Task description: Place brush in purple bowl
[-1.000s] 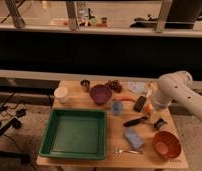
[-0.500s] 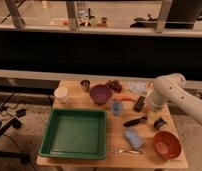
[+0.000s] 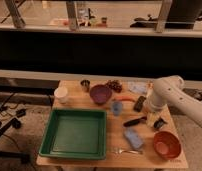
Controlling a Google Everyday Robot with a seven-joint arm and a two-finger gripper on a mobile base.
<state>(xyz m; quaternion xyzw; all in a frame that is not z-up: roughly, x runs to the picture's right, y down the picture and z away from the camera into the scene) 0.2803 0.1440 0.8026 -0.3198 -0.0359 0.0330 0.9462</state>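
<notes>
The brush [image 3: 135,121] is a slender black stick lying at a slant on the wooden table [image 3: 94,157], right of centre. The purple bowl [image 3: 100,93] stands at the back of the table, up and to the left of the brush. My white arm comes in from the right. Its pale gripper [image 3: 159,123] hangs open just right of the brush's right end, close above the table, with nothing between its fingers.
A large green tray [image 3: 54,145] fills the front left. A small blue cup [image 3: 117,108], a black block [image 3: 139,103] and an orange item [image 3: 125,99] lie between bowl and brush. An orange-red bowl [image 3: 166,144], blue sponge [image 3: 133,138] and fork [image 3: 126,150] are at the front right.
My arm has moved lower over the table, bringing the gripper down beside the brush's right end. The objects have not moved.
</notes>
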